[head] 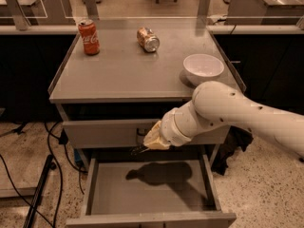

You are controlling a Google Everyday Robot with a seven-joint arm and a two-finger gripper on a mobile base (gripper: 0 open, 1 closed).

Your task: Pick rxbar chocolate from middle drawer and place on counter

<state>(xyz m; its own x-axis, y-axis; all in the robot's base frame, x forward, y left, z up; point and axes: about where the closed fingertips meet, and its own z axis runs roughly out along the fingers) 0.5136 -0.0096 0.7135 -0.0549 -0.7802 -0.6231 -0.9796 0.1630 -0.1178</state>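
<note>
My gripper [142, 147] hangs in front of the closed upper drawer front, just above the back left of the open middle drawer [99, 194]. It is shut on a small dark flat thing, the rxbar chocolate [138, 150], of which only a thin dark edge shows at the tip. The drawer's grey floor holds nothing but the arm's shadow. The counter [128, 75] is the grey cabinet top above, well clear of the gripper.
On the counter stand a red cola can [89, 37] at the back left, a tan dented can [148, 39] lying at the back middle, and a white bowl [203, 68] at the right. Cables run over the floor [28, 175] at the left.
</note>
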